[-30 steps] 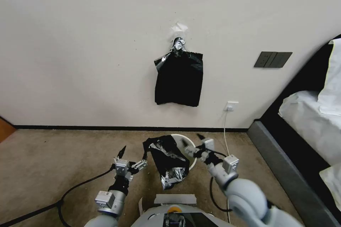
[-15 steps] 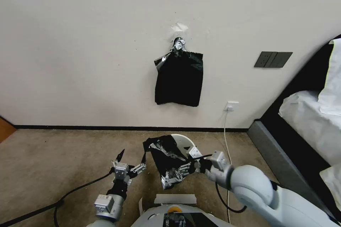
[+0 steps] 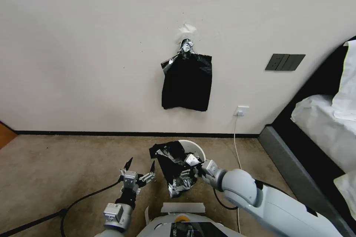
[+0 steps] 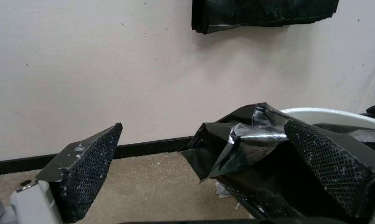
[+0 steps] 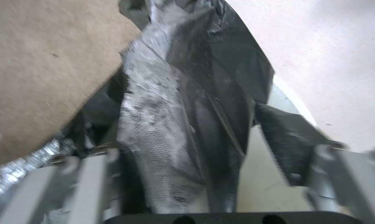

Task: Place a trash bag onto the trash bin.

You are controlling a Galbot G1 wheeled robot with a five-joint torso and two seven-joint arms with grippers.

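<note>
The cream-white trash bin (image 3: 195, 149) stands on the carpet by the wall. The crinkly black trash bag (image 3: 172, 166) hangs crumpled over the bin's left and near rim, with part of it down the outside. My right gripper (image 3: 187, 167) is at the bag, closing, and a fold of the trash bag (image 5: 212, 93) lies between its fingers (image 5: 288, 140). My left gripper (image 3: 140, 169) is open just left of the bag, apart from it. In the left wrist view the trash bag (image 4: 237, 143) and the trash bin's rim (image 4: 333, 114) sit beyond the open left gripper (image 4: 208, 174).
A flat bundle of black bags (image 3: 186, 81) hangs on the wall above the bin. To the right are a wall socket (image 3: 241, 111) with a white cord, a dark switch panel (image 3: 284, 62) and a bed (image 3: 322, 118). A black cable (image 3: 81, 197) crosses the carpet at the left.
My right gripper swung from the bin's right rim across to the bag on the near left side. The left gripper shifted slightly right towards the bag. The bag barely moved.
</note>
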